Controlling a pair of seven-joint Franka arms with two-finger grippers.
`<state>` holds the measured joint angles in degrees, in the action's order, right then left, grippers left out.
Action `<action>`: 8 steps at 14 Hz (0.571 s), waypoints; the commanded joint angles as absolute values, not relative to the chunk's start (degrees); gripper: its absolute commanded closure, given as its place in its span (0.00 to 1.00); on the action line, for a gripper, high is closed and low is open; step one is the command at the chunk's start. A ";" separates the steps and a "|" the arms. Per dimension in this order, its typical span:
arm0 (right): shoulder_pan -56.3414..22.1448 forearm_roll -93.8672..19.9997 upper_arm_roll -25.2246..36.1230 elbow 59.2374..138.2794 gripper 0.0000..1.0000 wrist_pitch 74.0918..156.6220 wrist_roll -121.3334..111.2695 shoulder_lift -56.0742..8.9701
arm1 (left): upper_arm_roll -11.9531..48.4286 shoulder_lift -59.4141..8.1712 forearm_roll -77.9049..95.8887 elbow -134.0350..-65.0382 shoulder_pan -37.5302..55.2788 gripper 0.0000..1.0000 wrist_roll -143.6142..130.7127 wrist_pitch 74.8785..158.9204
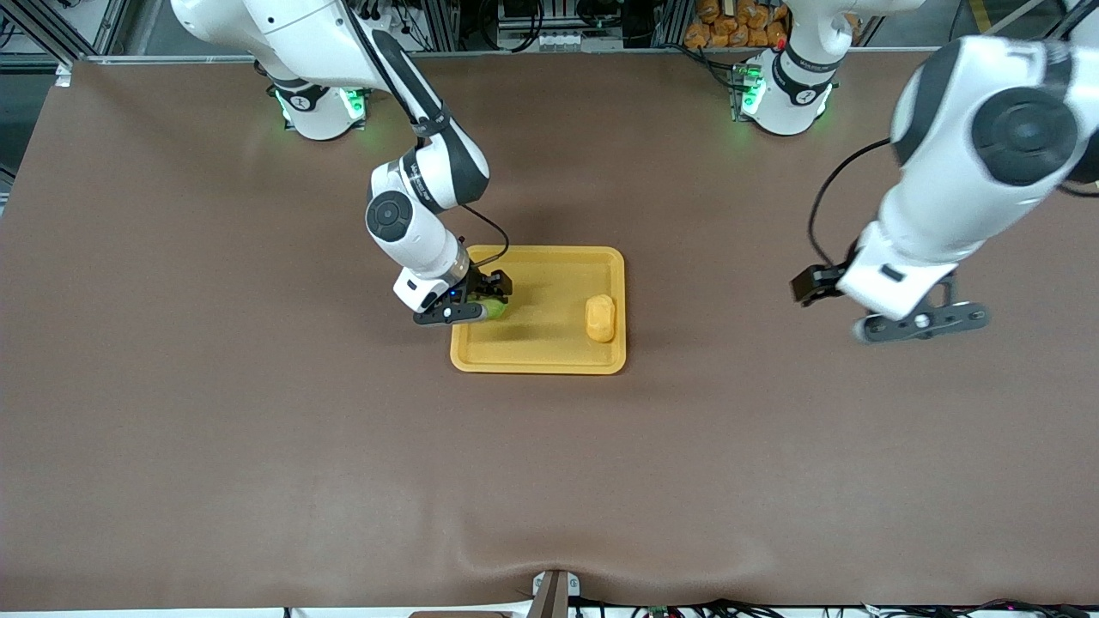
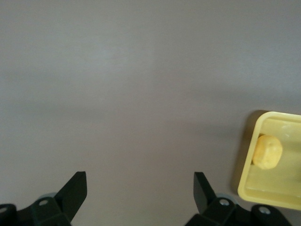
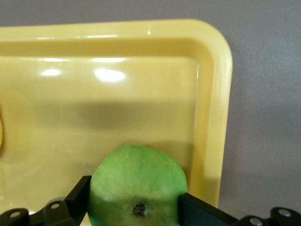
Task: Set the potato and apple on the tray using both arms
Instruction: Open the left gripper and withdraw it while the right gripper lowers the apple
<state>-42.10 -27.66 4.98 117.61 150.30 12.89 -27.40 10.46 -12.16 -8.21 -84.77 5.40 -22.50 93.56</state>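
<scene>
1. Two white robot arms with black joints stand at the desk, and each base glows green.
2. The right arm (image 1: 412,197) reaches down to the tray's end toward its own base. There is one right end effector (image 1: 488,302), and it sits low inside the tray, its two fingers (image 3: 75,200) closed tight on the apple.
3. There is one apple (image 1: 493,309). It is round and bright green, with a small brown spot facing the right wrist camera. It is held between the fingers in the tray, close to the rim at the right arm's end; I cannot tell whether it touches the tray floor.
4. There is one tray (image 1: 549,360), yellow and shallow, with rounded corners and a raised rim. It lies flat near the middle of the desk.
5. There is one potato (image 1: 600,318), a lumpy yellow-orange piece. It lies in the tray just beside the rim at the left arm's end, well apart from the apple.
6. The left arm (image 1: 962,197) moves over bare desk, toward its own end and well apart from the tray. There is one left end effector (image 1: 923,323), its fingers (image 2: 73,193) spread wide and holding nothing.
7. The desk (image 1: 258,446) wears one plain brown cover, with a slight ripple at the edge nearest the front camera.
8. Along the robots' side of the desk stand metal frames and cables, plus a heap of orange-brown objects (image 1: 734,24).
</scene>
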 commanded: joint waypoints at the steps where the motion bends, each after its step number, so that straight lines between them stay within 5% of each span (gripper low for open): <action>1: -43.86 -26.02 5.89 116.54 0.40 149.77 16.08 -28.56 | 11.07 -7.66 -5.54 -85.96 1.24 0.00 -17.94 90.62; 3: -43.86 -26.02 5.89 116.54 0.23 149.85 16.26 -29.09 | 10.99 -5.37 -5.54 -86.31 -1.04 0.00 -14.17 89.57; 4: -43.94 -26.02 5.89 116.54 0.00 150.03 16.26 -29.18 | 11.07 -4.32 -5.54 -86.66 -2.71 0.00 -11.98 89.13; 8: -44.12 -26.02 5.89 116.54 0.00 150.12 16.26 -29.18 | 11.07 -0.80 -4.57 -87.71 -7.29 0.00 -4.75 87.98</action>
